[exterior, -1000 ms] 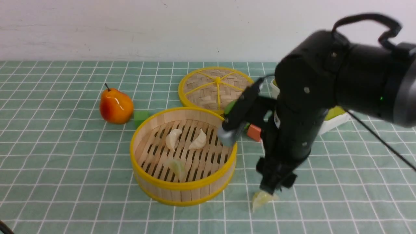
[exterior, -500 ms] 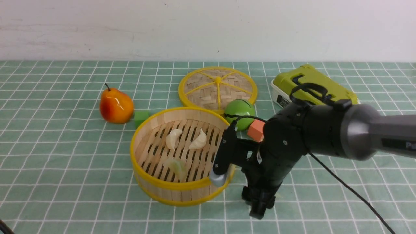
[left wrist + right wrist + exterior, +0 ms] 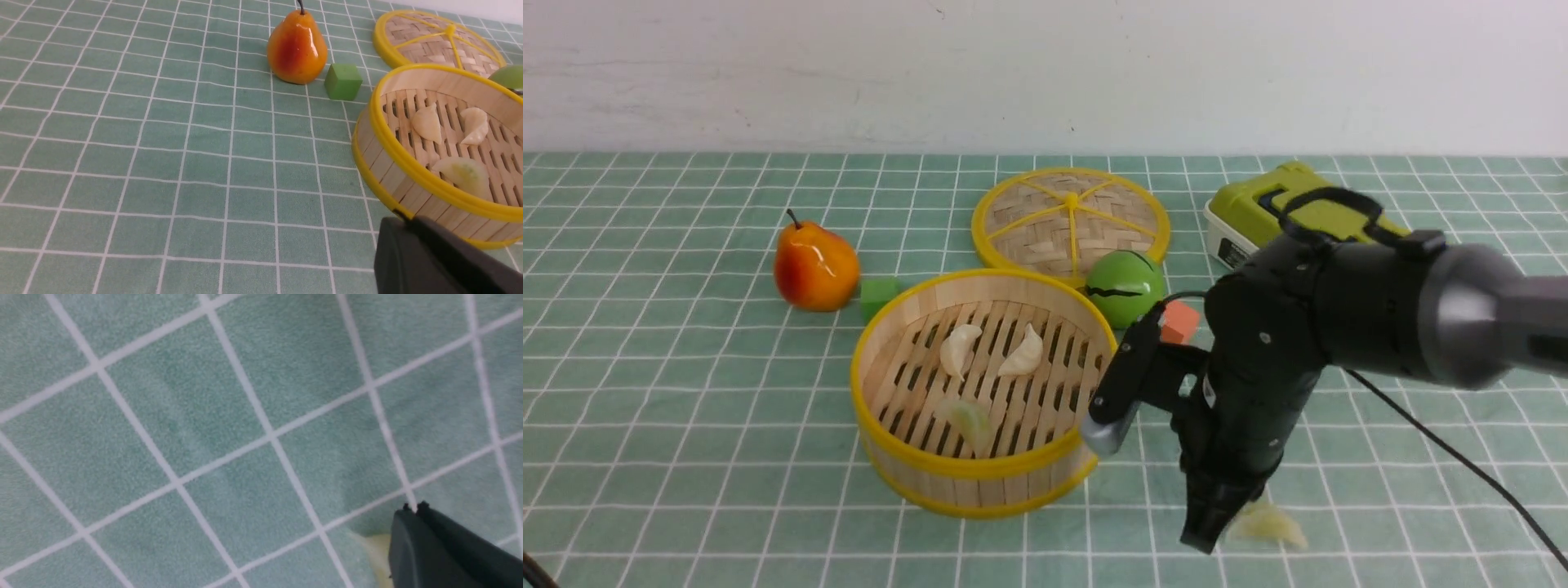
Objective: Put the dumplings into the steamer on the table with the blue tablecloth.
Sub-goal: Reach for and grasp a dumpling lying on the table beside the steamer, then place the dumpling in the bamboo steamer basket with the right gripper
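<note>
Teal, white-gridded tablecloth (image 3: 670, 425); yellow-rimmed steamer (image 3: 980, 490).

- A robot lab bench, staged as a mock kitchen: a black arm (image 3: 1307, 327) with a trailing cable (image 3: 1454, 460) hangs over a table (image 3: 686, 506)
- Bare, scuffed white wall (image 3: 1045, 73) behind
- One gridded cloth (image 3: 645, 367) covers the whole top
- Glossy, toy-like props lie scattered: pear (image 3: 815, 265), green cube (image 3: 879, 296), orange block (image 3: 1181, 322), green ball (image 3: 1125, 287), steamer (image 3: 980, 469), lid (image 3: 1070, 216), green-lidded box (image 3: 1250, 204)

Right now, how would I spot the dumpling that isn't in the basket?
Find the round bamboo steamer with yellow rims. Right of it, the dark right hand points down at the cloth, and a pale dumpling lies beside its tip. It alone is outside the steamer.
</note>
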{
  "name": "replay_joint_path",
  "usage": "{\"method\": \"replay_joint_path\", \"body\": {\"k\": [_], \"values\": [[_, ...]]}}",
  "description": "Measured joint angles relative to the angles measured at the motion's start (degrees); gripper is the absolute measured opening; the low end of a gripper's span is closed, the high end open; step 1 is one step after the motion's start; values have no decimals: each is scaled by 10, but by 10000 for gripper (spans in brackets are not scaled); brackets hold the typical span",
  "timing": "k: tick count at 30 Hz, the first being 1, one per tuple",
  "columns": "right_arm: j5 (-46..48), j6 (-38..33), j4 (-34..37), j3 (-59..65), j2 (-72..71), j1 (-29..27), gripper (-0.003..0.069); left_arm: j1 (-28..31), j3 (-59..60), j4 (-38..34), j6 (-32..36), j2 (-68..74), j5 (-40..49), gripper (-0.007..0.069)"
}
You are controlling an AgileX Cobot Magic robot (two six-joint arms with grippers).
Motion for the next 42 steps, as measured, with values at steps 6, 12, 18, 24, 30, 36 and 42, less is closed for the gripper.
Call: {"method": "replay_joint_path", "body": {"k": [6, 12, 18, 24, 30, 36, 42], "values": [[-13, 49, -6, 0, -52, -3, -18, 0, 0, 0, 0, 0, 0, 19], [60, 49, 15, 2, -35, -50, 94, 0, 0, 0, 0, 0, 6, 21], [44, 11, 56, 4, -28, -80, 325, 0, 0, 0, 0, 0, 9, 22], [39, -32, 91, 4, 10, -80, 438, 0, 0, 0, 0, 0, 10, 22], [38, -23, 99, 0, 64, -81, 264, 0, 0, 0, 0, 0, 12, 27], [79, 21, 100, -5, 56, -81, 210, 0, 0, -1, 0, 0, 18, 31], [126, 68, 120, -77, 2, -81, 210, 0, 0, -1, 0, 0, 17, 38]]}}
